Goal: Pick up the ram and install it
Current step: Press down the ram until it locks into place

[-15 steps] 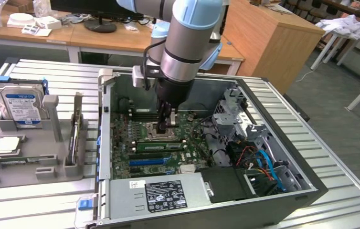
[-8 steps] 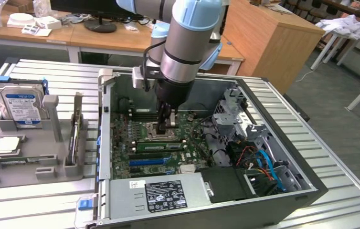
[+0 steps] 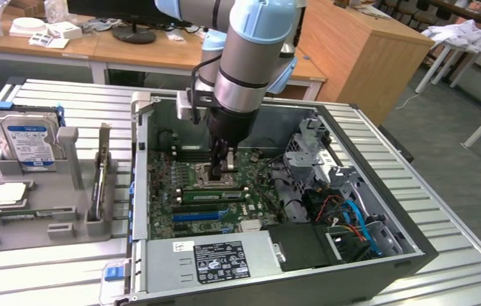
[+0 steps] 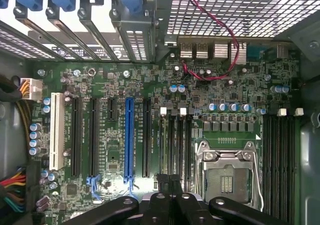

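Ram (image 3: 210,196) shows in the exterior view as a green stick lying along the memory slots at the middle of the frame, just below the socket (image 3: 215,177) and inside the open case (image 3: 411,252). It looks to be down in a slot rather than carried, though this is a judgement from its line and height. The gripper (image 3: 221,171) hangs straight down from the arm (image 3: 253,57) over the board (image 3: 185,220), its tip close above the socket and the slots, pressed together with nothing visibly pinched. At the exterior view's left the tray (image 3: 19,229) holds the drive (image 3: 26,141) and a small square chip (image 3: 6,193) — neither touched.

In the wrist view the fingers (image 4: 161,201) meet tight, dark and closed, right over the bank of slots beside the empty socket. White latches (image 4: 163,111) stand at the far ends of those slots. A narrow pale strip runs down the slot nearest the fingers (likely the stick seen edge-on, but I cannot be sure).

As for progress — the pick-up seems done and the stick brought to its slot, so the job reads as late in the seating stage. Whether it is pushed fully home and the latches have locked cannot be told.
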`<state>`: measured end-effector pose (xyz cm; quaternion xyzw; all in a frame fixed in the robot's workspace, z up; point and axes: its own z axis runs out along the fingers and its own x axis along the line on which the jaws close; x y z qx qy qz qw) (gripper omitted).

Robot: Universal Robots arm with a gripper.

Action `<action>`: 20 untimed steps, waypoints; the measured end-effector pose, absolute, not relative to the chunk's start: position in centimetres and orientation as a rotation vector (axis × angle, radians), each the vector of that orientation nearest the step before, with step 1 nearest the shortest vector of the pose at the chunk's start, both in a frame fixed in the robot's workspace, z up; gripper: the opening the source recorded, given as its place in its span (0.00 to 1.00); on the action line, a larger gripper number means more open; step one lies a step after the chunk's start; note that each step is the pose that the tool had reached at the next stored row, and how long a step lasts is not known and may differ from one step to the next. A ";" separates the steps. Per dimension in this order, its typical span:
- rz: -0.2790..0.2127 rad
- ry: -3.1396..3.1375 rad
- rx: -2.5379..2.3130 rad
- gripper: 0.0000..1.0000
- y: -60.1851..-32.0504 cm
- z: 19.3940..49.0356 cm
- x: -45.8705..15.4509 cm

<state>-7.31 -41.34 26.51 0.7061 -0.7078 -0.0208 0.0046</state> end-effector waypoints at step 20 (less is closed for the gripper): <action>-0.065 -2.217 2.212 0.11 -41.3 25.8 -7.3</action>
